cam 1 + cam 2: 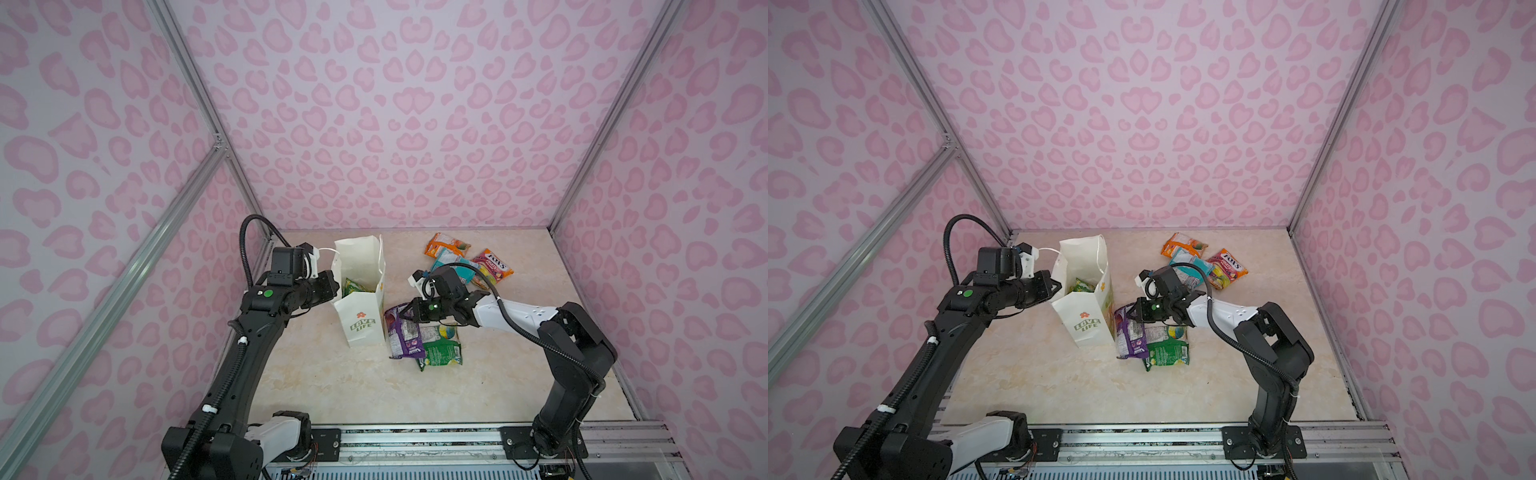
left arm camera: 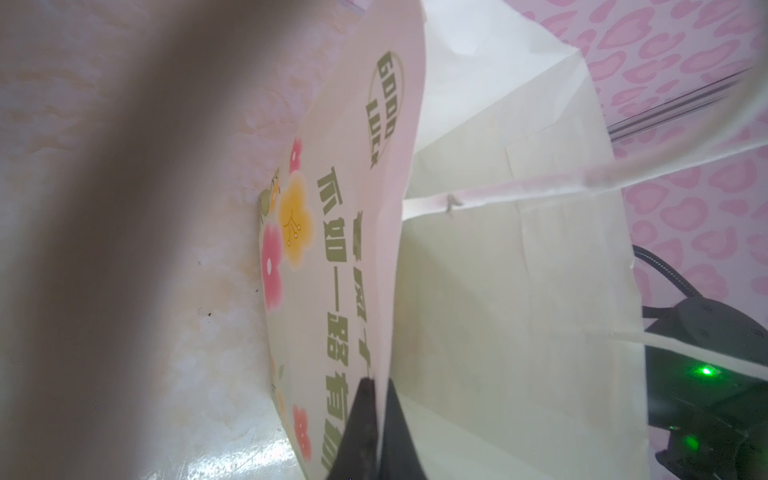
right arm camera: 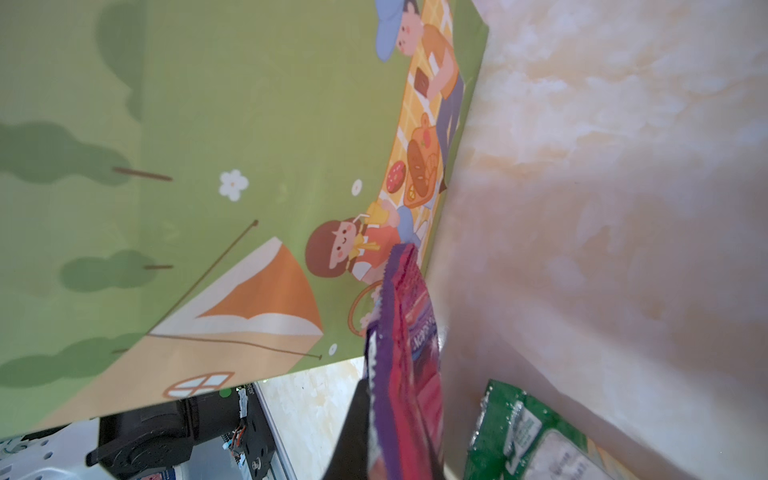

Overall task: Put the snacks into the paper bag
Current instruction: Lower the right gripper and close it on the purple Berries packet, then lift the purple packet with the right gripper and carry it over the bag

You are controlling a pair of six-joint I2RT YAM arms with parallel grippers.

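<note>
The paper bag (image 1: 359,328) stands open on the counter (image 1: 332,386), with the left jaws pinched on its rim wall and one green snack (image 1: 353,286) already inside. Just beside the bag, the right jaws are clamped on an end seam of the purple packet (image 1: 405,338), which overlaps a green packet (image 1: 442,353). The film looks light, crinkly and probably slippery, so the crimped seam is likely the surest hold. Other packets (image 1: 492,264) lie beyond the bag.

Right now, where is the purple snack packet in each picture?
In a top view: purple packet just right of the paper bag.
In a top view: same spot, beside the bag.
Left wrist: not in it.
Right wrist: close up, pinched in the right gripper, against the bag.
Shared landmark: the paper bag, in all four.
</note>
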